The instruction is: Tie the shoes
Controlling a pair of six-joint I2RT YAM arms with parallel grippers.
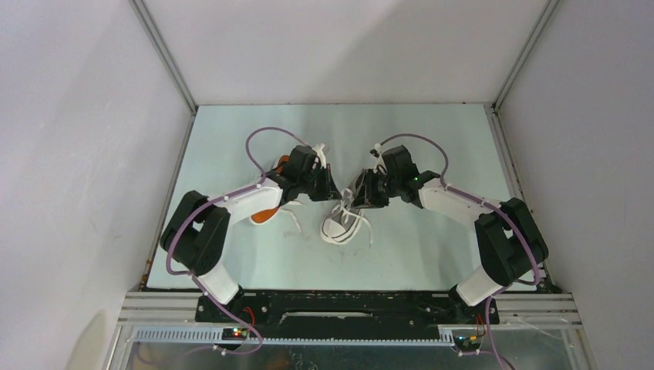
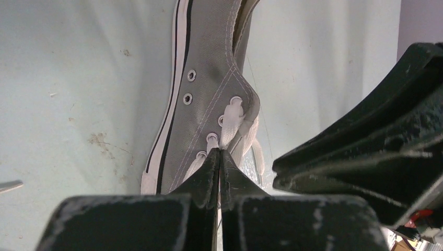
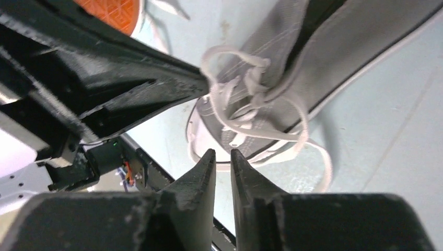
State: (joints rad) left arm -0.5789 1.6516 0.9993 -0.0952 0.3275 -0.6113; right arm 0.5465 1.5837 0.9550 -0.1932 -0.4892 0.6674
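- Left gripper: fingers pressed together; a white lace appears to be pinched at the tips, though the contact itself is hidden.
- Right gripper: fingers slightly apart, nothing between them; lace loops lie just beyond the tips.
- Grey shoe: directly ahead of both grippers, between them.
- Second shoe: orange sole seen behind the left gripper.
- Handling advised: the pinched strand should be drawn gently, and the free loop taken by the right gripper, so the shoe is not dragged.
- Markings: none legible.
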